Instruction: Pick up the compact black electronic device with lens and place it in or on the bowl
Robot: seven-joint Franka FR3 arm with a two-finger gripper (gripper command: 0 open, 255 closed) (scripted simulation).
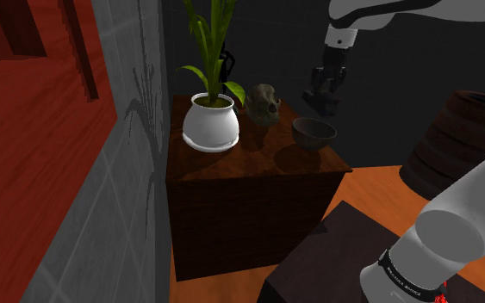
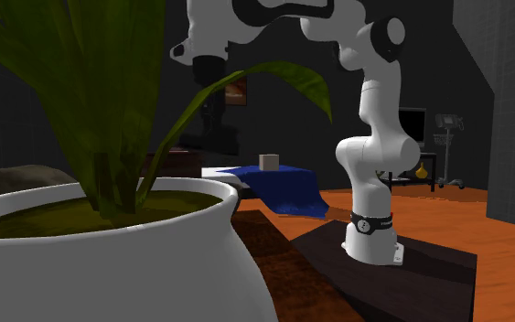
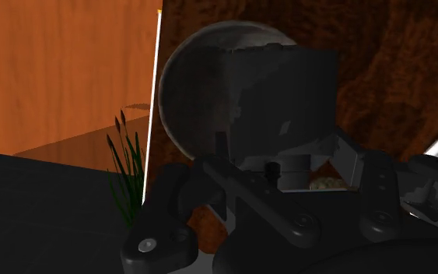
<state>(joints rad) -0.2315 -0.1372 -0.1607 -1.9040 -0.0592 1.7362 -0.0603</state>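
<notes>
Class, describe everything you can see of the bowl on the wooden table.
The bowl is round and dark grey. It stands upright on the wooden table, near its corner at the shoulder view's right, apart from the skull-like ornament. The gripper holds the black device above it, not touching.

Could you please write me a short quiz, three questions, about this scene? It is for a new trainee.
1. True or false: the gripper hangs above the dark bowl.
2. What does the gripper hold? A) the black device B) a spoon C) nothing
3. Fill in: the white pot on the wooden table holds a green ____.

Key: 1 true; 2 A; 3 plant.
</notes>
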